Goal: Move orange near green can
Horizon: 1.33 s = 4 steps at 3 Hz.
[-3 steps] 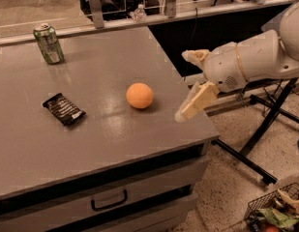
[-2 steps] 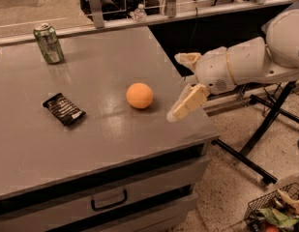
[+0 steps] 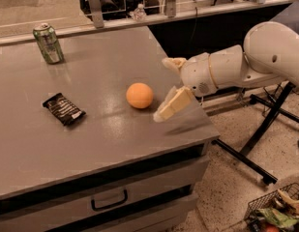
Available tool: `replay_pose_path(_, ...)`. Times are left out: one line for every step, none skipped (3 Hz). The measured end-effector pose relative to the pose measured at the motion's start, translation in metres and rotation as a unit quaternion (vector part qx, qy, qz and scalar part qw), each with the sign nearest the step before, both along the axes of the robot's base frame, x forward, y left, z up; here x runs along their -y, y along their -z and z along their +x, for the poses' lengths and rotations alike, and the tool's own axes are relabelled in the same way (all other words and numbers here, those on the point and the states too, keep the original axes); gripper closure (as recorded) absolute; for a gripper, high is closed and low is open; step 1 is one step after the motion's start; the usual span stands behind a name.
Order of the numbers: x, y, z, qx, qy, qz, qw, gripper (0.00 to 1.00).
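The orange (image 3: 140, 95) rests on the grey table top (image 3: 105, 134), near its middle right. The green can (image 3: 48, 43) stands upright at the far left corner of the table, well away from the orange. My gripper (image 3: 166, 88) reaches in from the right, just right of the orange and a little above the table. It is open and empty: one pale finger (image 3: 173, 63) points behind the orange, the other (image 3: 173, 104) sits in front of it. Neither touches the fruit.
A flat black snack wrapper (image 3: 63, 108) lies on the table left of the orange. The table's right edge is under my arm. A black stand's legs (image 3: 258, 134) spread on the floor at right, and a wire basket (image 3: 275, 211) sits at bottom right.
My gripper has moved left over the table toward the orange, fingers still spread. The orange, can and wrapper have not moved.
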State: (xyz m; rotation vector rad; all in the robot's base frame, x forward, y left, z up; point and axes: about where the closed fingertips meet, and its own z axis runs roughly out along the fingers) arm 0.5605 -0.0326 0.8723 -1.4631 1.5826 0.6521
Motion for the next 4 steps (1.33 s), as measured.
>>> replay_pose_path(-0.016,0.007,0.005,-0.009,-0.013,0.006,0.9999,0.0)
replay_pose_path(-0.03,0.011,0.007,-0.017,-0.029,0.011,0.9994,0.13)
replay_pose_path(-0.04,0.015,0.006,-0.026,-0.05,0.014,0.9983,0.37)
replay_pose_path(-0.044,0.018,0.004,-0.032,-0.064,0.015,0.9973,0.59)
